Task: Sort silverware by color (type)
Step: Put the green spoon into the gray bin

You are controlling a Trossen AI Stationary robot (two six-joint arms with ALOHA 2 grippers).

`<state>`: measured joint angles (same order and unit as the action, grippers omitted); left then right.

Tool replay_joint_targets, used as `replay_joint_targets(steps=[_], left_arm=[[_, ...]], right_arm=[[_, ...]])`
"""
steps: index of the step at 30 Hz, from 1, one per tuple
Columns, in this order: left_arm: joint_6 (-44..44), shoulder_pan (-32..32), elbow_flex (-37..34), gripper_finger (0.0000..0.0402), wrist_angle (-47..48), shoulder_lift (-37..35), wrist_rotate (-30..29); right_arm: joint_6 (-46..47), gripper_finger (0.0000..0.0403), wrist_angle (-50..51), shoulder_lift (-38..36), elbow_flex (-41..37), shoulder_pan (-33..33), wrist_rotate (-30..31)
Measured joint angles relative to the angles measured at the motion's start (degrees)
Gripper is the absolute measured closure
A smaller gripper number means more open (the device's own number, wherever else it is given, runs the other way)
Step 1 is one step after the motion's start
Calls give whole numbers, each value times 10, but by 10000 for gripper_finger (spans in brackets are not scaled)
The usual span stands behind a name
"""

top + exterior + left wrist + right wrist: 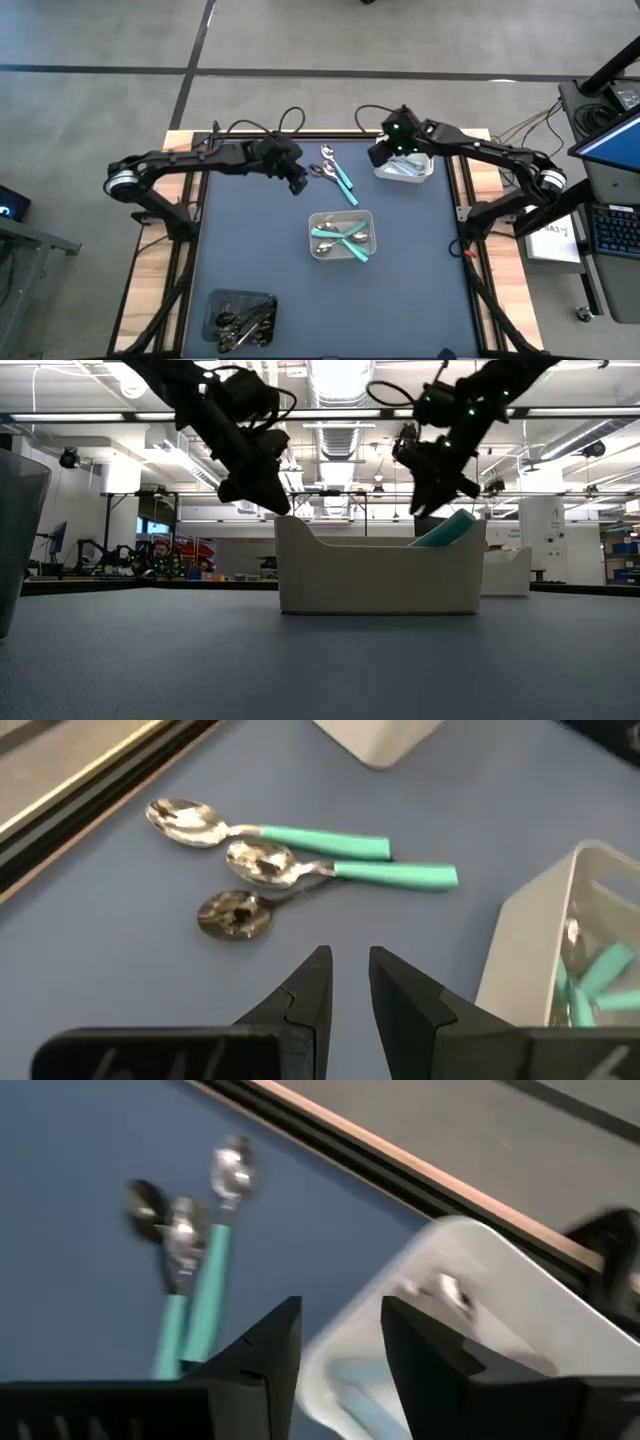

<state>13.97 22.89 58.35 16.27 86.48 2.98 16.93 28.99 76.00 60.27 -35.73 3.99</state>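
Two spoons with shiny bowls and teal handles (330, 855) lie side by side on the blue mat near the far edge (337, 175), and a third shiny spoon bowl (235, 913) lies against them. My left gripper (348, 970) hovers just left of them (296, 180), open by a narrow gap and holding nothing. My right gripper (340, 1330) hangs open and holds nothing at the left rim of the white tray (408, 170), which holds pale-blue-handled pieces (365, 1380). More teal-handled silverware (345, 238) lies in the grey tray (316, 222).
A dark tray of black silverware (240, 318) sits at the mat's near left corner. The grey tray (380, 575) stands mid-table with a teal handle (447, 528) jutting over its rim. Cables run along the far edge (290, 125). Bare mat lies between the trays.
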Motion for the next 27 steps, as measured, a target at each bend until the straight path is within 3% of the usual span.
replay_joint_targets(steps=[4,7,12,20,27], left_arm=[[47,2,14,349,-1,9,-22],[96,2,38,349,6,8,-55],[93,2,95,349,71,8,-163],[81,5,176,349,297,5,-252],[24,26,157,349,327,-30,-264]], right_arm=[[8,280,1,53,53,17,-6],[3,280,7,103,100,21,-61],[-15,282,11,187,164,27,-92],[16,282,72,298,235,28,-155],[59,282,71,354,269,44,-154]])
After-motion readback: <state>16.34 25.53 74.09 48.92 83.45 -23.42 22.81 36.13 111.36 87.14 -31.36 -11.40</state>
